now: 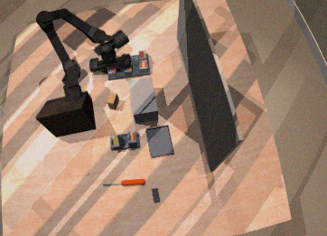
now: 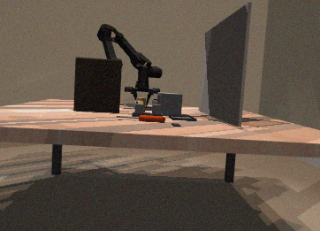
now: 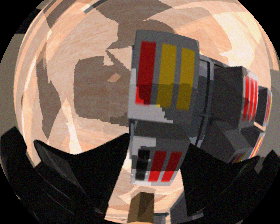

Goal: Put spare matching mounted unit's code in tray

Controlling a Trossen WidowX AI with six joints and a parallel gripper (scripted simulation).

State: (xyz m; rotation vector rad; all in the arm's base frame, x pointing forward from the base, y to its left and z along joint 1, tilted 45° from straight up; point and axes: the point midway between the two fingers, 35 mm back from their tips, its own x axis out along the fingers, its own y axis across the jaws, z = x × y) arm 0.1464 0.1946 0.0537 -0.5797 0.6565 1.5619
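Note:
My gripper [image 1: 111, 68] [image 2: 142, 99] [image 3: 153, 140] is low over the dark rack [image 1: 138, 72] of spares. Its fingers are partly open on either side of a grey spare [image 3: 158, 162] with one black and two red bars; a light strip shows beside the left finger. A spare [image 3: 166, 75] with one red and two yellow bars stands just beyond. Another spare [image 3: 250, 100] shows red bars. The flat dark tray [image 1: 160, 144] [image 2: 182, 118] holds nothing visible. The grey box [image 1: 144, 96] [image 2: 170, 103] stands between rack and tray. Which part is the mounted unit, and its back code, I cannot tell.
A dark base [image 1: 123, 142] with yellow- and red-marked blocks lies left of the tray. A small orange-brown block [image 1: 113, 100] [image 3: 142, 206] lies near the grey box. A tall panel [image 1: 208, 89] [image 2: 227, 65] stands right. A red screwdriver [image 1: 133, 182] [image 2: 152, 119] and small black piece [image 1: 155, 195] [image 2: 176, 125] lie in front.

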